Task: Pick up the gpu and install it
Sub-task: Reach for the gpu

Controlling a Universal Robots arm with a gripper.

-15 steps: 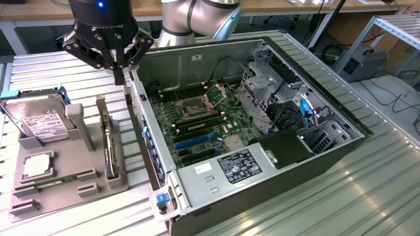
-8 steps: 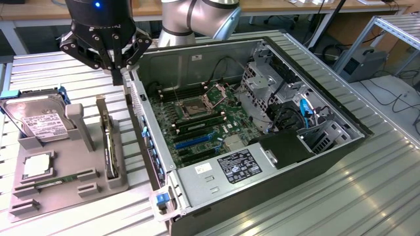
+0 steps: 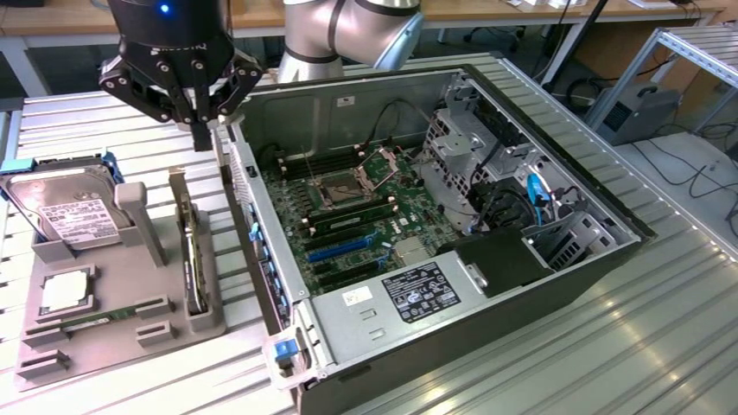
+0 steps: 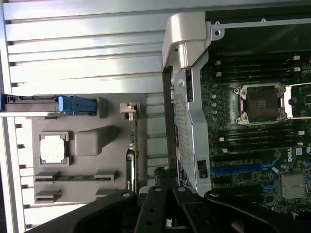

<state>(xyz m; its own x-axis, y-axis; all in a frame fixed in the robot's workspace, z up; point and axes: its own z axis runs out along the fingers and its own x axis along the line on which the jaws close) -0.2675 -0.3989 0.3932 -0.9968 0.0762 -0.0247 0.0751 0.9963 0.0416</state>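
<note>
The gpu (image 3: 190,251) is a thin black card standing on its long edge in a slot of the grey holder (image 3: 121,298), at the exterior view's left. My gripper (image 3: 203,138) hangs above the card's far end, close to the case's side wall and clear of the card. Its fingers are shut together with nothing between them. In the wrist view the gpu (image 4: 132,145) shows edge-on, with its silvery bracket at one end, beside my gripper (image 4: 163,187). The open computer case (image 3: 507,285) lies beside the holder, and its blue slot (image 3: 334,249) on the motherboard is bare.
The holder also carries a silver hard drive (image 3: 69,212) in a blue frame, a processor chip (image 3: 66,290) and a green memory stick (image 3: 98,316). The case's raised side wall (image 3: 248,233) stands close to the card. Slatted metal table surface (image 3: 645,346) lies all around.
</note>
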